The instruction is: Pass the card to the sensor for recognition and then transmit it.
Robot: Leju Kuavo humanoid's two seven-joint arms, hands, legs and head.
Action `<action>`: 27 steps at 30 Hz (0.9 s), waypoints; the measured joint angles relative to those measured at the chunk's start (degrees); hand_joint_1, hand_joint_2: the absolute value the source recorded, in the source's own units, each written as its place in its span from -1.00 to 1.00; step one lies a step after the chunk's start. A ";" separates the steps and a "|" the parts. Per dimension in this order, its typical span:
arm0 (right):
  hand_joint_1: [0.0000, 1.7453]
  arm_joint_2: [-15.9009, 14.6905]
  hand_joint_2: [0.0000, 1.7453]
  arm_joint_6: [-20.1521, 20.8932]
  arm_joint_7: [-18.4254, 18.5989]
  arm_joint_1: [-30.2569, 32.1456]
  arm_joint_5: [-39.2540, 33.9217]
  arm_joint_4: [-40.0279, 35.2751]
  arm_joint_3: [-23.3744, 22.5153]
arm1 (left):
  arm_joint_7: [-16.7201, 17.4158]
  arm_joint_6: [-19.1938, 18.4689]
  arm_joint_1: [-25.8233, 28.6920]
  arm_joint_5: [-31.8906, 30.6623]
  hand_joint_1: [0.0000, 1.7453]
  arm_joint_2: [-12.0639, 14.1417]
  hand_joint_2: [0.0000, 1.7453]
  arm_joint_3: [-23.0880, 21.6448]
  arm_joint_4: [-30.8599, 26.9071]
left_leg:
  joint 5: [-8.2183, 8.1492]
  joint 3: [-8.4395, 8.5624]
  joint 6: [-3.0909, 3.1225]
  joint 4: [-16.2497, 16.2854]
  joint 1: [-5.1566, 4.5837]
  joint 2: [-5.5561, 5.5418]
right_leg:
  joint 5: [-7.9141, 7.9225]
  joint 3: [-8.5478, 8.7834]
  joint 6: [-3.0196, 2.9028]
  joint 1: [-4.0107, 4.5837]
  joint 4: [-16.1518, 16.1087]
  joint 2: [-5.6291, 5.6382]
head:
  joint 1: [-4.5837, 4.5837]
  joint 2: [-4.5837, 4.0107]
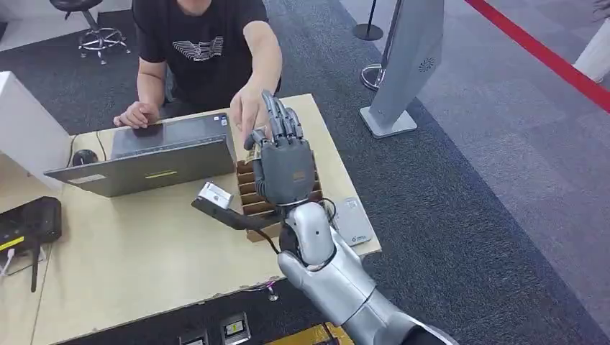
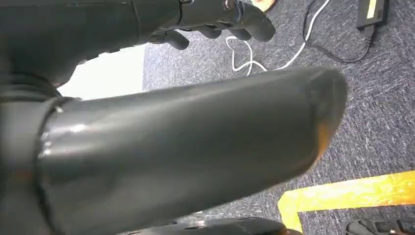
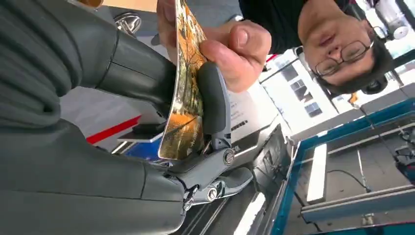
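— What containers were there, and what was in them?

— Just under my right hand (image 1: 282, 159) a brown slotted rack (image 1: 252, 192) stood on the table (image 1: 129, 259). Its slots were partly hidden by my hand, and I couldn't tell whether anything sat in them. A flat grey reader (image 1: 352, 221) lay beside my wrist on the table's edge, and a dark scanner (image 1: 219, 210) with a white head lay on the other side of the rack. Beyond that stood a laptop (image 1: 155, 154).

— And the card?

— The card (image 3: 185, 93) was in my right hand, raised above the rack. In the right wrist view it stood on edge, its orange printed face pinched between my thumb (image 3: 214, 100) and the fingers behind it. So that hand was grasping the card.

— Was anyone else touching it?

— Yes. The person (image 1: 205, 50) across the table reached past the laptop's right side, and their hand (image 3: 230, 46) gripped the card's far end just past my fingertips, thumb pressed on it.

— And your left hand?

— My left hand (image 2: 215, 19) hung down over grey carpet (image 2: 381, 112) with a white cable (image 2: 264, 56) and a yellow floor stripe (image 2: 352, 193). Its fingers were curled in, with nothing in them.
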 joint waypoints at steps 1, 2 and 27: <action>1.00 -0.17 1.00 0.00 0.11 -0.03 0.00 0.17 0.20 | 0.04 0.04 0.00 0.02 -1.00 0.00 -1.00 0.00 0.00 | 0.00 0.00 0.00 0.00 0.00 0.00 | 0.00 0.00 0.00 0.00 0.00 0.00 | 0.00 0.00; 1.00 -0.37 1.00 0.00 0.26 -0.09 -0.02 0.37 0.43 | 0.13 0.07 0.00 0.02 -1.00 0.00 -1.00 -0.02 0.00 | 0.00 -0.01 0.00 0.00 0.00 0.00 | 0.00 0.00 0.00 0.00 0.00 0.00 | 0.00 0.00; -1.00 -6.34 1.00 1.64 5.07 1.47 -5.91 -2.06 7.04 | -0.22 0.68 0.88 3.32 -1.00 0.15 -1.00 -0.46 0.00 | -0.01 0.02 -0.01 0.00 0.00 0.05 | 0.00 -0.03 0.00 0.00 -0.02 0.08 | 0.00 0.00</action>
